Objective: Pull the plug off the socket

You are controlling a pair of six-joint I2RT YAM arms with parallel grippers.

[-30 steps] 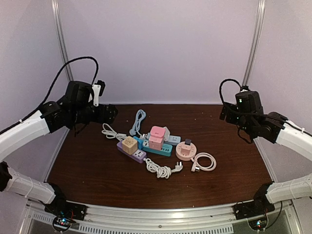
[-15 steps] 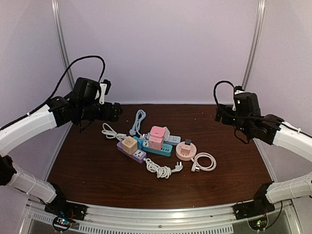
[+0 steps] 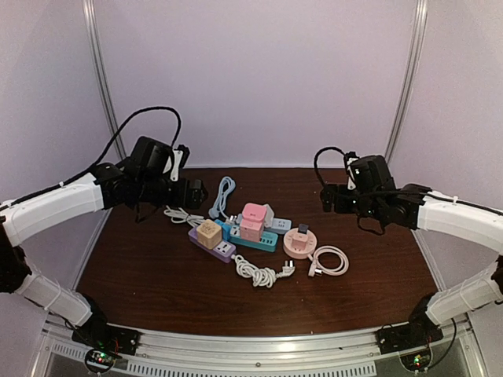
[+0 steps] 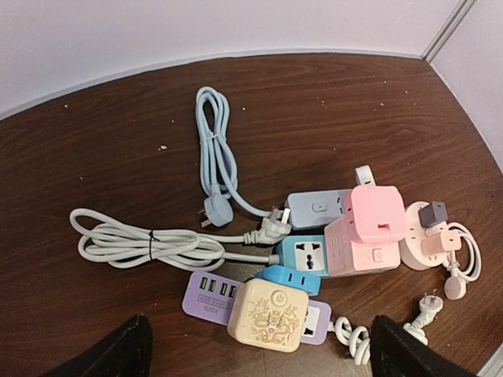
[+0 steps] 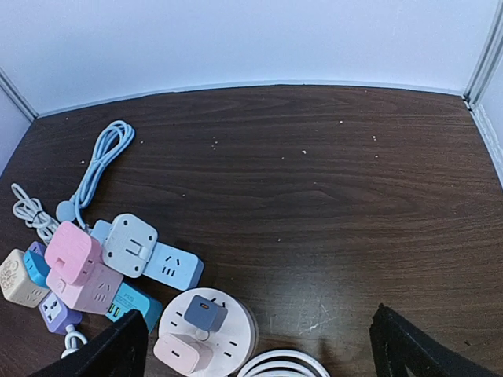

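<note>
Centrally, the socket cluster (image 3: 250,230) lies well inside the edges of the table (image 3: 141,275).

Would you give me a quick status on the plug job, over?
Left hand, right hand open, holding nothing. Gray plug seated in round socket. White cord coiled beside it.

power strips (image 3: 261,242) mid-table (image 3: 149,275) | round socket (image 3: 309,250) right | cord bundle (image 3: 179,212) left
</note>
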